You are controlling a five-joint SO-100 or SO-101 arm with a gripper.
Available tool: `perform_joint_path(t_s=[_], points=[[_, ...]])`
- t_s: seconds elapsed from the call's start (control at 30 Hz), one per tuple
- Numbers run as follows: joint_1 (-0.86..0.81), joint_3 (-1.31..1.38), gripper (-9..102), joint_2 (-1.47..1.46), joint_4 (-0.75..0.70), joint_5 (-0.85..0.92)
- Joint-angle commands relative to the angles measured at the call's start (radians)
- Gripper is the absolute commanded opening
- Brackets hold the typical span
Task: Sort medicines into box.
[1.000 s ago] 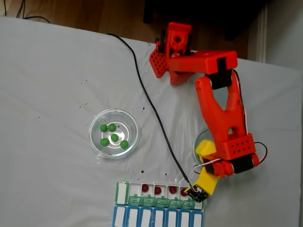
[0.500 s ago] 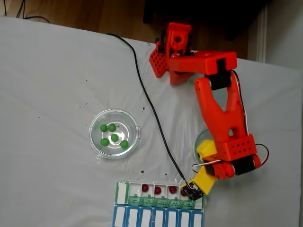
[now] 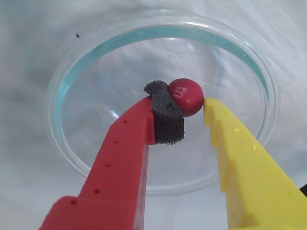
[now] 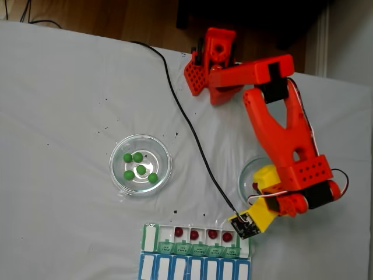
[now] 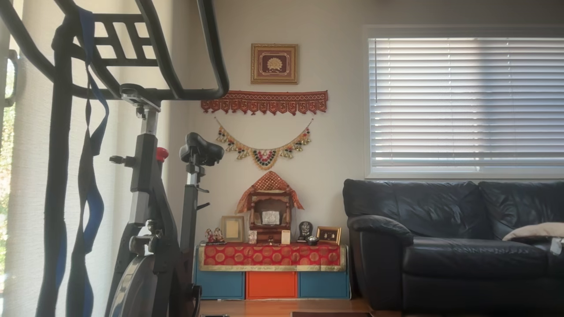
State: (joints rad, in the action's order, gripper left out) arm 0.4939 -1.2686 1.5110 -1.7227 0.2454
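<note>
The pill box [image 4: 195,256] sits at the bottom edge of the table in the fixed view. Four little red balls already lie in its white top row [image 4: 202,234], one in each slot. So part of the job looks done. The slot at the far left of that row has its lid shut, and I cannot tell what is under it. The blue row [image 4: 192,269] below is all shut too.

Five green balls [image 4: 139,165] wait in a round glass dish [image 4: 123,175], well away from the claw, off to its left in that view. None of them is in the box, so I think they are still to go.

The claw [image 3: 193,101] hangs over another glass dish [image 3: 57,103], the one beside the box. In the wrist view it is squeezing one red ball [image 3: 185,97]. The ball sits right at the tips, between the black foam pad [image 3: 165,117] on the red finger [image 3: 122,160] and the tip of the yellow finger [image 3: 242,163]. It touches both. I cannot tell if the ball rests on the dish floor or is just above it.

This ball, I guess, goes to the box next.
</note>
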Motion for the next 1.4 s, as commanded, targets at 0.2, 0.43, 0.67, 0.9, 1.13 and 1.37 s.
perform_joint_path(t_s=[0.2, 0.43, 0.67, 0.9, 1.13, 1.37], points=[[-0.043, 0.101, 2, 0.282, -0.015, -0.143], [-0.221, 0.146, 2, 0.391, 0.057, -0.202], [-0.377, 0.052, 2, 0.431, 0.198, -0.241], [-0.495, -0.055, 2, 0.459, 0.273, -0.213], [-0.597, -0.357, 2, 0.583, 0.495, -0.173], [-0.643, -0.371, 2, 0.465, 0.617, -0.144]])
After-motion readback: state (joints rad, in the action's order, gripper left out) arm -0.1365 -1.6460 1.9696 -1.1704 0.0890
